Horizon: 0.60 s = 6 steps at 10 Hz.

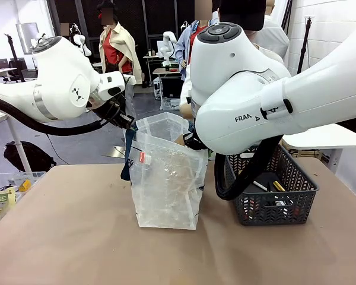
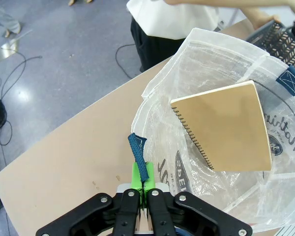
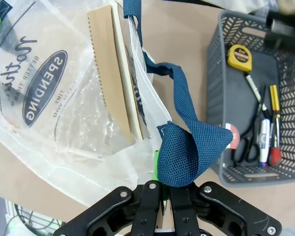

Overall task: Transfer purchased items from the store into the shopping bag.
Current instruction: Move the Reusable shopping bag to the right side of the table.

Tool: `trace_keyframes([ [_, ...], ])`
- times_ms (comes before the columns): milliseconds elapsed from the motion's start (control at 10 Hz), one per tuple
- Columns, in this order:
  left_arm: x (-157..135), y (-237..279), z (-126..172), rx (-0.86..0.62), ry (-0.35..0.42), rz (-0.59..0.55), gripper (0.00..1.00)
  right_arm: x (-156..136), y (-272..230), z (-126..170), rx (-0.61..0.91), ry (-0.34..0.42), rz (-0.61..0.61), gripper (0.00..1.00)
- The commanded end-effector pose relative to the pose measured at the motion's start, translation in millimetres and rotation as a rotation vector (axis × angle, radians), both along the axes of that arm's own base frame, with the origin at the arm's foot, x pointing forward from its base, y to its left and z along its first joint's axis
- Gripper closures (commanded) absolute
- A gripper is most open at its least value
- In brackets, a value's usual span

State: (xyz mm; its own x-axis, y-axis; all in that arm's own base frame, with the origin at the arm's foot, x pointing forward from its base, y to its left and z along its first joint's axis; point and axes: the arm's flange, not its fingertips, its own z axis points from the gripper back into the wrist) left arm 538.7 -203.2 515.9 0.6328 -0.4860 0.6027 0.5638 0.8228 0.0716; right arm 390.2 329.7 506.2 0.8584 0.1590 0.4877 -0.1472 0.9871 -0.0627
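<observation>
So, both arms are on bag-holder duty here. The left hand (image 2: 143,191) is pressed together on a navy strap (image 2: 138,156) of the shopping bag (image 1: 166,178). The right hand (image 3: 160,189) is pinching the second strap (image 3: 187,147), with a fat fold of webbing bunched up just above its fingers. Between them the bag stands on the counter (image 1: 77,237) with its mouth pulled open. A tan spiral notebook (image 2: 226,125) is already in the bag, tilted against its wall. The store basket (image 1: 273,212) sits just beside the bag, with a yellow tape measure (image 3: 239,56), some pens (image 3: 265,132) and scissors (image 3: 246,145) lying in the bottom.

My worry is that the left grip looks like it only has a narrow bit of strap. Something heavier dropped in could tug it free, and the mouth would flop shut. If the arms drift apart, the thin plastic could stretch or the bag could tip. The right arm also hangs right over the basket, so anyone reaching in might bump it.
</observation>
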Motion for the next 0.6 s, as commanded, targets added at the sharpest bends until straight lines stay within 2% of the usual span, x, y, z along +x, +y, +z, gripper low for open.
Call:
trace_keyframes([
  [0, 1.1, 3.1, 2.4, -0.002, -0.004, 0.007, 1.0, -0.3, -0.6, -1.7, 0.001, 0.003, -0.007, 1.0],
  [500, 1.1, 3.1, 2.4, -0.002, -0.004, 0.007, 1.0, -0.3, -0.6, -1.7, 0.001, 0.003, -0.007, 1.0],
])
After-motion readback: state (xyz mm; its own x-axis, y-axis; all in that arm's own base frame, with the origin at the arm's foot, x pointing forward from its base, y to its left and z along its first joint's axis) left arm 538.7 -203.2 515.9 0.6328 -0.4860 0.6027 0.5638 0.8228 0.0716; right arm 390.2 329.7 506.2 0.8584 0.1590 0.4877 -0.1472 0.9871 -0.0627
